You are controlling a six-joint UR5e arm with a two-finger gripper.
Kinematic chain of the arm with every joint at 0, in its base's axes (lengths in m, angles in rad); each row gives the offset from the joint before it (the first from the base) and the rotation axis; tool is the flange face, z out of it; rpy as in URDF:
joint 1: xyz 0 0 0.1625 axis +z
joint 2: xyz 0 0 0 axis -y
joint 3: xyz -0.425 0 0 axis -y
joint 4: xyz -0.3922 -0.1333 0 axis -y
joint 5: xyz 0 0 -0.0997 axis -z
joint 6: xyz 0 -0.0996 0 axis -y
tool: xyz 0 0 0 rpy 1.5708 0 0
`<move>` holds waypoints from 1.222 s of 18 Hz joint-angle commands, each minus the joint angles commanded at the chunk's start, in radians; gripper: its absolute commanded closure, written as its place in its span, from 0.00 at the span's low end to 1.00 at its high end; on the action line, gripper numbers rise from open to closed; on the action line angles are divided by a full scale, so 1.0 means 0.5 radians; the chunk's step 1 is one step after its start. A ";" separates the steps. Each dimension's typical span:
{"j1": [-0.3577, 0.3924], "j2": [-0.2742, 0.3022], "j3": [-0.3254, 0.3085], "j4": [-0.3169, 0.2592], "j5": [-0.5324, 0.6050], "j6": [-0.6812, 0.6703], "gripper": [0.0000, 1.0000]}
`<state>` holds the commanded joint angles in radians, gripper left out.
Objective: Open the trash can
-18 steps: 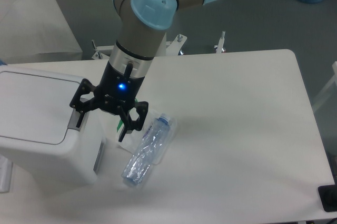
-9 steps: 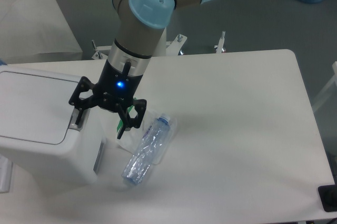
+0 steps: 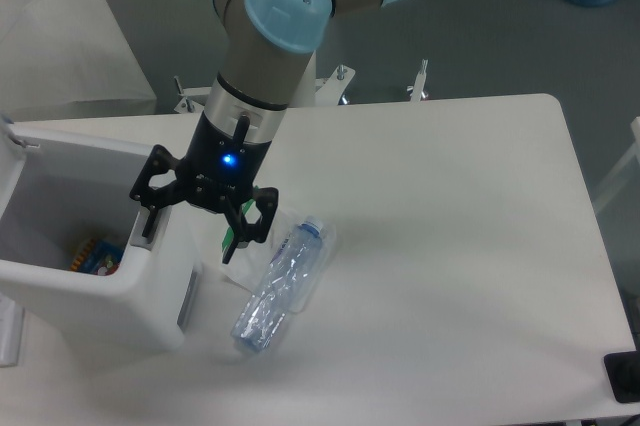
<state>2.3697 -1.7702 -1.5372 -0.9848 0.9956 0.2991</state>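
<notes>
The trash can (image 3: 95, 246) stands at the left end of the tabletop (image 3: 450, 246), and I can see down into it, with something colourful lying at the bottom, so I judge the lid sprung and the opening done. My jaws (image 3: 190, 218) stand apart, empty, one finger down on the grey push button at the can's right rim, the other hanging just off its right wall. To finish well I should lift straight up off the button, without dragging sideways against the rim. Just right of the can lies a clear plastic bottle (image 3: 280, 286), well below my outer finger, so that side is not tight. Further right of the can the tabletop gives free room as far as its rounded edge.
</notes>
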 joint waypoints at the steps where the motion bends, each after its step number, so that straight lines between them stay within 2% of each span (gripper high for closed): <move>1: 0.049 -0.009 0.034 0.000 -0.003 0.003 0.00; 2: 0.080 -0.034 0.067 0.000 0.003 0.027 0.00; 7: 0.252 -0.352 0.371 0.003 0.012 0.193 0.00; 9: 0.331 -0.429 0.454 0.009 0.015 0.272 0.00; 11: 0.396 -0.500 0.479 0.012 0.049 0.523 0.00; 13: 0.451 -0.549 0.479 0.009 0.195 0.754 0.00; 16: 0.461 -0.650 0.482 0.000 0.524 1.009 0.00; 19: 0.458 -0.693 0.485 -0.003 0.610 1.186 0.00; 22: 0.458 -0.748 0.491 -0.021 0.806 1.591 0.00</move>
<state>2.5986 -2.1444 -1.2916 -0.9955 1.3985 1.0946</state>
